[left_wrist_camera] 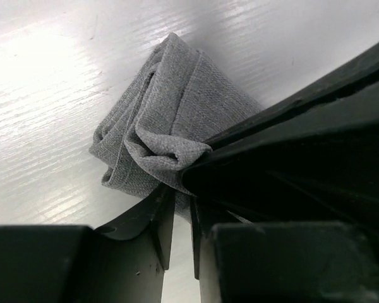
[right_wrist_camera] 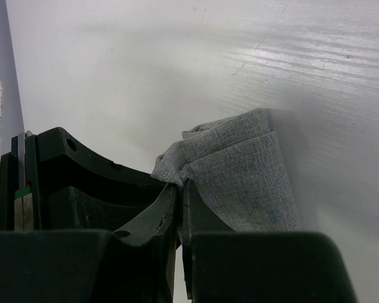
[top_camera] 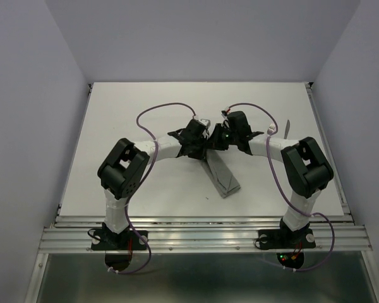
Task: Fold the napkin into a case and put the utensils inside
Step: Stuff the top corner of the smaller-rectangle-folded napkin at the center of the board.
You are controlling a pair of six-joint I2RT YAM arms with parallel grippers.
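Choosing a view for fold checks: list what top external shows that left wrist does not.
Top external only: the whole left arm, the whole right arm, a slim silver utensil beside it, the napkin as one narrow strip. Left wrist only: layered folds bunched at the fingertips. Both: napkin, white table, left tool on the cloth.

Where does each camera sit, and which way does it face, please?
Top external: above and behind the left arm and right arm, both visible, looking down on the table.
Left wrist: on the left arm, looking past the left tool at the napkin.
Right wrist: likewise past the right tool.
Shared: both wrist views show the napkin on the table.
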